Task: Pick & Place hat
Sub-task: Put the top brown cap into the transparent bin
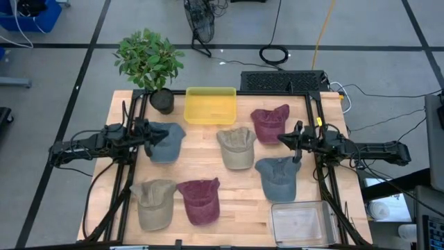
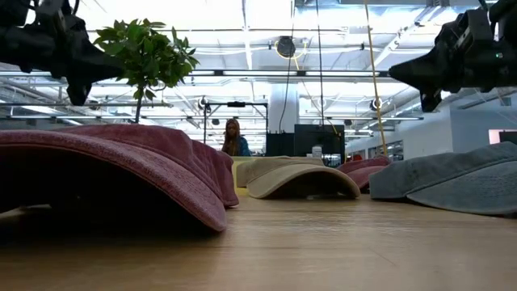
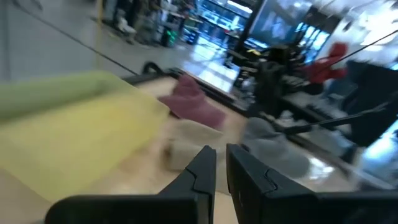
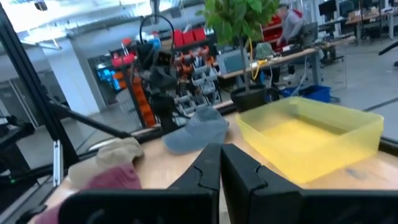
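Six hats (image 1: 236, 146) before bin (image 1: 210, 105)

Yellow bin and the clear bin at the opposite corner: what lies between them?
In the high view, the khaki cap and the blue-grey cap lie on the line from the yellow bin to the clear bin.

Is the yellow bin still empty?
Empty. The high view shows only bare floor inside the yellow bin; all six hats lie on the table.

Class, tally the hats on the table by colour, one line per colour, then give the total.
Blue hats: 2
Maroon hats: 2
Tan hats: 2
Total: 6
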